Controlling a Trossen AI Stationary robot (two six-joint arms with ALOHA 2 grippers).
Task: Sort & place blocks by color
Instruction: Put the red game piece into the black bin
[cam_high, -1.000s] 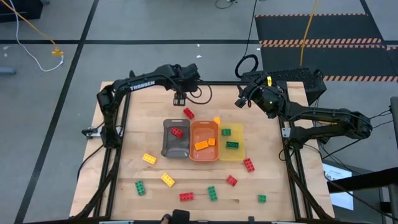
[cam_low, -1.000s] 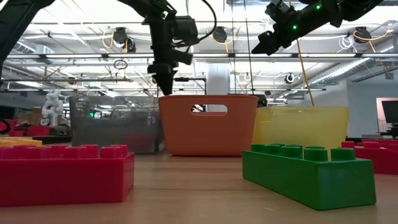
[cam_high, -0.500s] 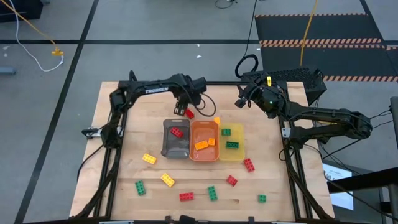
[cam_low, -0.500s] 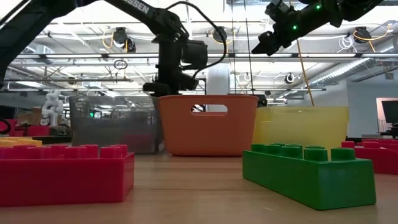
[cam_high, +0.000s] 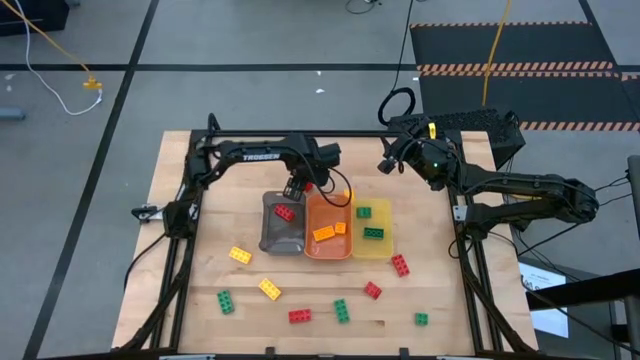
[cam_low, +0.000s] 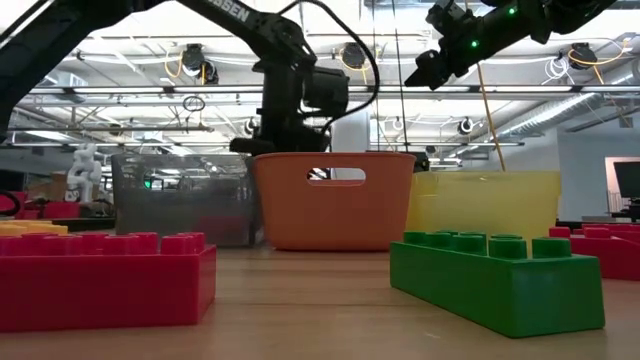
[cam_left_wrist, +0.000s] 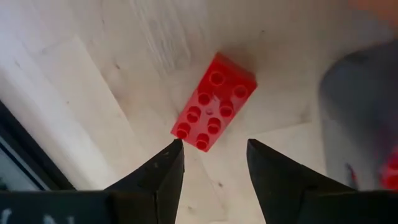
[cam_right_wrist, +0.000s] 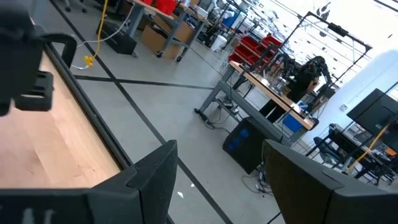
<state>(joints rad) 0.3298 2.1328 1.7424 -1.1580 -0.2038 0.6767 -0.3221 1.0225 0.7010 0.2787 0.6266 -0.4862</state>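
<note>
A red block (cam_left_wrist: 213, 102) lies studs up on the table just beyond the far rims of the grey tray (cam_high: 270, 238) and the orange tray (cam_high: 312, 250). My left gripper (cam_left_wrist: 212, 149) is open and low over this block, its fingertips just short of one end, touching nothing. In the high view the left gripper (cam_high: 298, 186) covers the block. My right gripper (cam_right_wrist: 217, 155) is open and waits raised at the table's far right (cam_high: 390, 162). One red block (cam_high: 285, 212) lies in the grey tray, orange blocks (cam_high: 328, 232) in the orange tray, green blocks (cam_high: 373, 233) in the yellow tray (cam_high: 385, 245).
Loose blocks lie on the table's near half: yellow ones (cam_high: 240, 255) (cam_high: 270, 289), green ones (cam_high: 225, 301) (cam_high: 342, 310) (cam_high: 421, 319), red ones (cam_high: 299, 316) (cam_high: 372, 290) (cam_high: 400, 265). An orange block (cam_high: 348, 193) sits at the orange tray's far rim. In the low view, a red block (cam_low: 100, 275) and a green block (cam_low: 495, 275) stand close to the camera.
My left gripper has moved down and toward the near right, from above the table's far edge to just over the red block beyond the trays. The blocks and my right arm have kept still.
</note>
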